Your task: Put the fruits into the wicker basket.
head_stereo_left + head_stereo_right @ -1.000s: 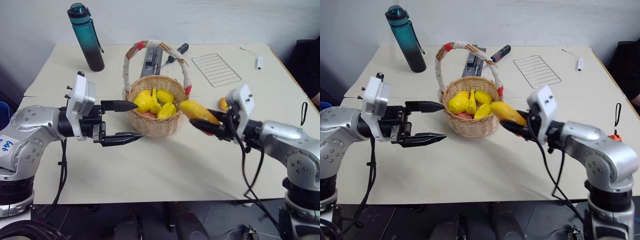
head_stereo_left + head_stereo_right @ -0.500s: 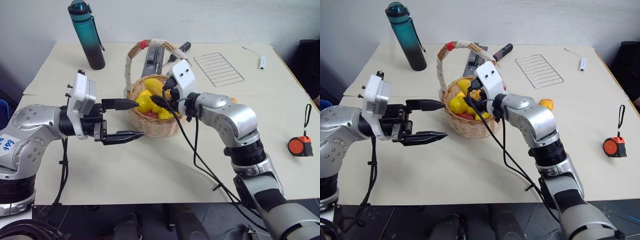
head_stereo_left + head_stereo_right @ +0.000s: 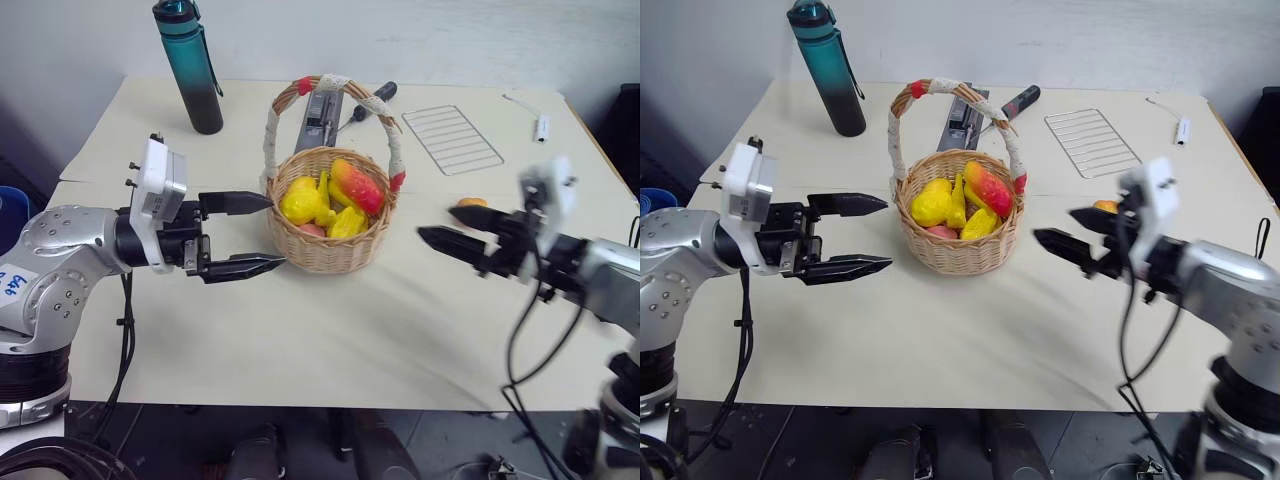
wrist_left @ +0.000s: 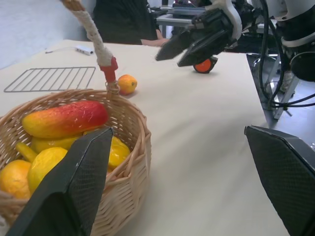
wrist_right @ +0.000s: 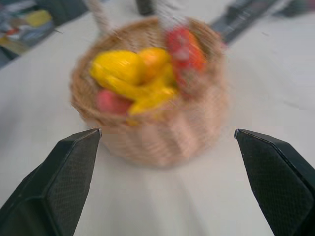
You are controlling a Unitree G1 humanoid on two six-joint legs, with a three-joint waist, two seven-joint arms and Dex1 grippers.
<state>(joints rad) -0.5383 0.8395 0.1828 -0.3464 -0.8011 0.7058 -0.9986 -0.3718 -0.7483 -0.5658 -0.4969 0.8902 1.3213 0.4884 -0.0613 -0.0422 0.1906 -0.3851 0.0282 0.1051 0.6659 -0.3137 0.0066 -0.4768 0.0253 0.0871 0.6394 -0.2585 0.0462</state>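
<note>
We see the mango-like fruit (image 3: 356,185) lying in the wicker basket (image 3: 330,245) on top of other yellow fruits. The small round fruit (image 3: 472,203) sits on the surface (image 3: 330,330) behind our right gripper (image 3: 448,226). Both the right and the left gripper (image 3: 258,234) hold their fingers spread wide and empty, one on each side of the basket.

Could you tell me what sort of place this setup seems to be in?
Probably a lab or workshop: a cream table holds a basket of fruit alongside a tape measure, a wire rack and a water bottle.
</note>
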